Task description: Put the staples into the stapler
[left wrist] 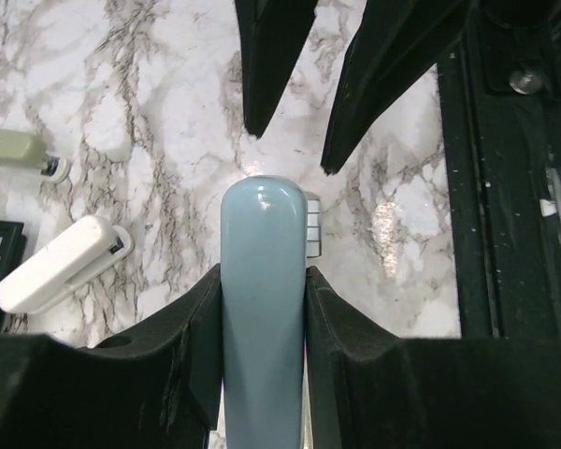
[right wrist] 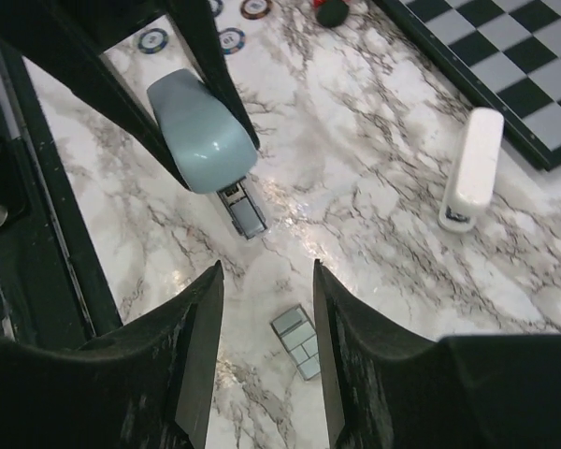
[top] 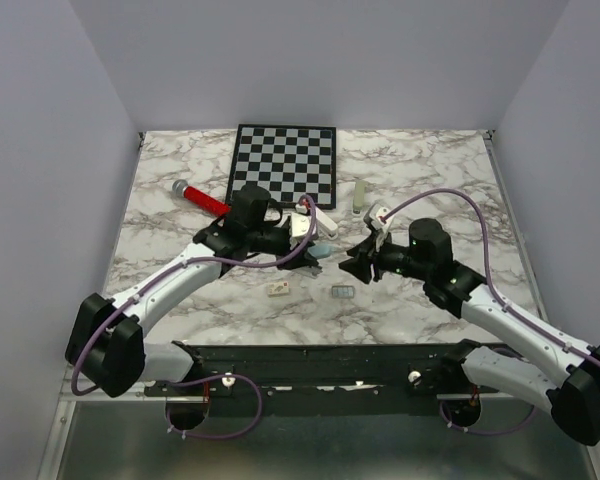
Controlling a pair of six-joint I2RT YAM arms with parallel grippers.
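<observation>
My left gripper (top: 308,240) is shut on a pale blue stapler (top: 322,250) near the table's middle. In the left wrist view the fingers (left wrist: 192,327) clamp its smooth top (left wrist: 264,309). In the right wrist view the stapler's top (right wrist: 201,131) is raised and its grey magazine (right wrist: 243,210) pokes out below. The staples (top: 342,292), a small flat silvery block, lie on the marble in front of the stapler. My right gripper (top: 360,262) is open and empty above them. The staples (right wrist: 297,341) show between its fingers, untouched. One edge of the staples (left wrist: 311,234) peeks out beside the stapler.
A white stapler (top: 317,215) and a pale green one (top: 360,197) lie behind the grippers, near a checkerboard (top: 285,160). A red toy microphone (top: 202,198) lies at the left. A small beige block (top: 278,289) sits left of the staples. Poker chips (right wrist: 230,39) show beyond the blue stapler.
</observation>
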